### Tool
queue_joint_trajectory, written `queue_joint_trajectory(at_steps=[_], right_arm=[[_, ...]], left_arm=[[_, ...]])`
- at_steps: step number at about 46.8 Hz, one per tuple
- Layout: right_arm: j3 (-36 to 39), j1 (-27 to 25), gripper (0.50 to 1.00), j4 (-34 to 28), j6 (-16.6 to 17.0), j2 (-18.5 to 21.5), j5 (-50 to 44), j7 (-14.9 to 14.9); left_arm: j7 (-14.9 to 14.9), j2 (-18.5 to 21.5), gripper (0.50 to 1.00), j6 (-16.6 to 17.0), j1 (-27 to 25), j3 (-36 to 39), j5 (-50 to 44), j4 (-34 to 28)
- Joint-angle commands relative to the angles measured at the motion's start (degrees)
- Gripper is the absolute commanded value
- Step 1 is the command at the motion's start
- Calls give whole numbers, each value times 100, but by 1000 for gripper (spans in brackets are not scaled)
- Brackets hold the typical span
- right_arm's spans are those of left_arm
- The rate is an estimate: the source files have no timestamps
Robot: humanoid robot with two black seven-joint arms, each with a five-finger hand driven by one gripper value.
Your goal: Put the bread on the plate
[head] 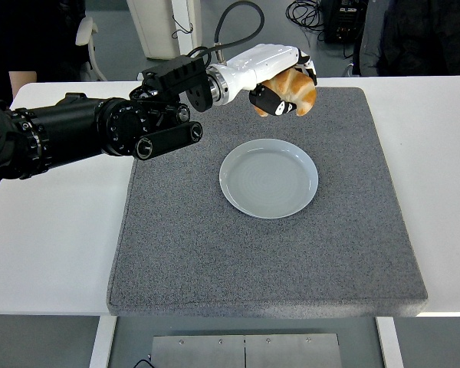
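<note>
The left hand (280, 80) has its fingers (270, 102) curled around the bread (297, 90), carried in the air above the grey mat (268, 253), just beyond the empty plate (269, 178). The hand's white shell hides much of the bread's top.

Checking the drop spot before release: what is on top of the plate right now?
Nothing lies on the plate; its surface shows bare. The bread is held in the left hand above the grey mat, beyond the plate's far rim.
</note>
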Motion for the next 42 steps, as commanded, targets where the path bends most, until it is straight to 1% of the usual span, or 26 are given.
queue_joint_trajectory(at_steps=[1, 9, 22, 32, 42], right_arm=[[0, 0, 1000, 0, 0, 0, -1, 1], [0, 0, 1000, 0, 0, 0, -1, 1], [0, 0, 1000, 0, 0, 0, -1, 1], [0, 0, 1000, 0, 0, 0, -1, 1], [0, 0, 1000, 0, 0, 0, -1, 1]], left_arm=[[-14, 0, 500, -2, 174, 35, 54, -4], [-22, 0, 500, -2, 482, 53, 80, -4], [-163, 0, 500, -2, 860, 53, 344, -4], [-567, 0, 500, -2, 1000, 53, 432, -4], [-778, 0, 500, -2, 1080, 62, 695, -4]])
